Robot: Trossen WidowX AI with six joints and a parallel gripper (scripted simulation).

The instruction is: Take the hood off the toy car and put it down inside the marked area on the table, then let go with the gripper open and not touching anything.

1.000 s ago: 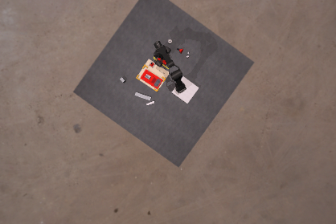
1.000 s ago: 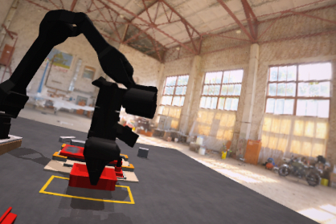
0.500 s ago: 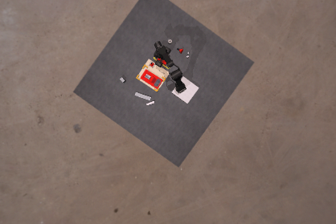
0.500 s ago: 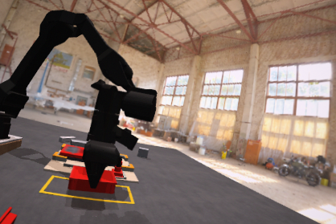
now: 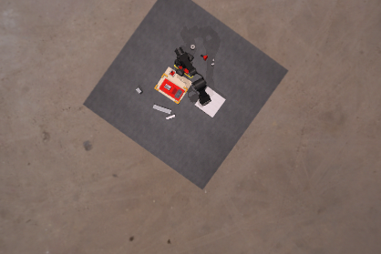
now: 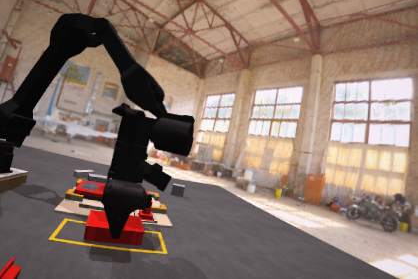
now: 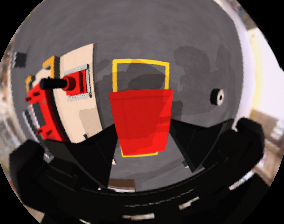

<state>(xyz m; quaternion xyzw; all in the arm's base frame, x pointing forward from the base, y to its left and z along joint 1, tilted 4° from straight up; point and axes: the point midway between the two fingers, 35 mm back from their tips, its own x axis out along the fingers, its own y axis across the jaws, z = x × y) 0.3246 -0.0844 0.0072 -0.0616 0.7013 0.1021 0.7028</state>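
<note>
My gripper [image 6: 118, 229] [image 7: 142, 123] [image 5: 203, 100] is shut on the red hood [image 6: 135, 226] [image 7: 142, 121]. The hood rests low inside the yellow marked rectangle [image 6: 60, 228] [image 7: 141, 63], which shows as a bit of yellow in the overhead view. The toy car [image 5: 172, 87] [image 6: 90, 188] [image 7: 49, 99], red with yellow trim, sits on its tan base plate [image 6: 67, 207] [image 7: 80, 70] just beside the marked area, on the far side of the arm.
Small grey loose parts [image 5: 161, 108] [image 5: 139, 90] lie on the dark mat [image 5: 137, 59] left of the car. A grey block [image 6: 177, 189] sits behind the arm. A small red piece [image 5: 204, 56] and a grey washer [image 5: 192, 46] lie near the gripper.
</note>
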